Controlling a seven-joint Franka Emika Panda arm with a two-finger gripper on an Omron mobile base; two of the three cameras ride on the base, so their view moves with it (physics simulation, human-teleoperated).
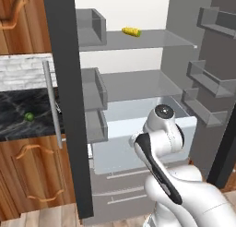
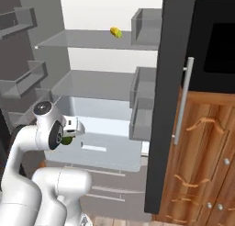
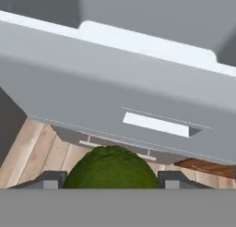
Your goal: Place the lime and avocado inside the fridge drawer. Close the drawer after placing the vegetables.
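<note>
My gripper (image 3: 112, 180) is shut on the avocado (image 3: 110, 166), a dark olive-green rough fruit that sits between the two finger tips. From the right base, the avocado (image 2: 67, 140) shows under the hand, in front of the fridge drawer (image 2: 105, 158). That pale blue-grey drawer (image 3: 92, 92) stands pulled out, and its white slot handle (image 3: 156, 124) is to the right of the fruit. Seen from the left base, the arm covers part of the drawer (image 1: 115, 152). The lime (image 1: 29, 116), small and bright green, lies on the dark counter (image 1: 18, 101) left of the fridge.
A yellow corn cob (image 1: 131, 32) lies on the upper fridge shelf. The dark fridge door (image 1: 64, 101) stands open between counter and drawer. Darker grey drawers (image 1: 120, 189) sit below the open one. Door shelves (image 1: 207, 83) stick out at the right. Wooden cabinets (image 2: 202, 165) flank the fridge.
</note>
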